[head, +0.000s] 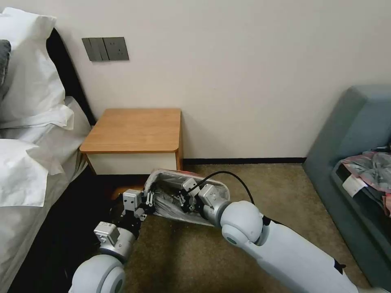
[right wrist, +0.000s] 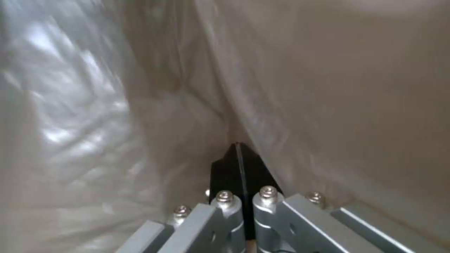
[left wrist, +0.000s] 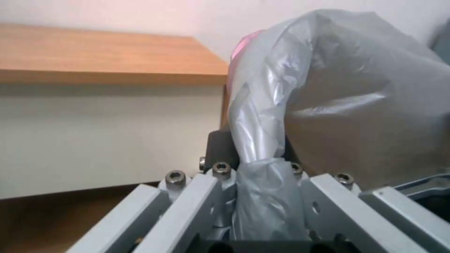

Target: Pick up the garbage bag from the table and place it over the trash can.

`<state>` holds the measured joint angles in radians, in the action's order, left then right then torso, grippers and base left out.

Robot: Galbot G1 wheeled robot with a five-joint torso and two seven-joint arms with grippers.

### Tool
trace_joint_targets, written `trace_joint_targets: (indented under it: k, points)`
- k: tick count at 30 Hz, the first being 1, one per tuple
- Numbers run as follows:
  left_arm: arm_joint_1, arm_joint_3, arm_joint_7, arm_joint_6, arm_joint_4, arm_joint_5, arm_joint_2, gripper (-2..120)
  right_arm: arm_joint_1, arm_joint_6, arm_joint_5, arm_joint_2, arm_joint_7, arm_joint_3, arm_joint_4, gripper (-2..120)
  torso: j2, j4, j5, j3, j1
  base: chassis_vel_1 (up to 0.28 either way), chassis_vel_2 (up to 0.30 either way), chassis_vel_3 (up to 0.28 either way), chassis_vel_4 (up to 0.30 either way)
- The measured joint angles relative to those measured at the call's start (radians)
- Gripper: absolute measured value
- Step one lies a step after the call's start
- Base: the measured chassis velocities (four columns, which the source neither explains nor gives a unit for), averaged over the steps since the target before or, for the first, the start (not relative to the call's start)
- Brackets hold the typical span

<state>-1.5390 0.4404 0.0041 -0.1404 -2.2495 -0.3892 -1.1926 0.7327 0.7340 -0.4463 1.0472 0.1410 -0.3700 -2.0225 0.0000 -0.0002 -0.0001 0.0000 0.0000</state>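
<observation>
The trash can [head: 205,179] stands on the carpet just in front of the table [head: 134,130], whose wooden top [left wrist: 94,52] also shows in the left wrist view. The wrinkly grey garbage bag [head: 163,205] is draped around the can's opening. My left gripper [head: 148,199] is at the can's left rim, shut on a twisted strand of the garbage bag [left wrist: 262,196]; a pinkish rim shows at the bag's top. My right gripper [head: 183,199] reaches inside the bag. Its black fingertips [right wrist: 227,172] are pressed together where a fold of the garbage bag [right wrist: 328,105] meets them.
A bed with white pillows [head: 32,142] runs along the left. A grey-blue sofa [head: 358,130] stands at the right with a pink-and-grey bundle [head: 368,167] on its seat. Brown carpet [head: 183,256] lies open in front of the can.
</observation>
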Motion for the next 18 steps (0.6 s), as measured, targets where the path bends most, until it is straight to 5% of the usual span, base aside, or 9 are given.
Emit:
trace_joint_targets:
  k: [18]
  points:
    - [-0.014,-0.005,0.067,0.011,-0.022,0.109,0.048,3,-0.065,-0.001,0.089,-0.015,0.128,-0.140,0.049,0,0.000,0.0002,0.0001,0.000,0.000,0.000,0.000,0.000,0.000]
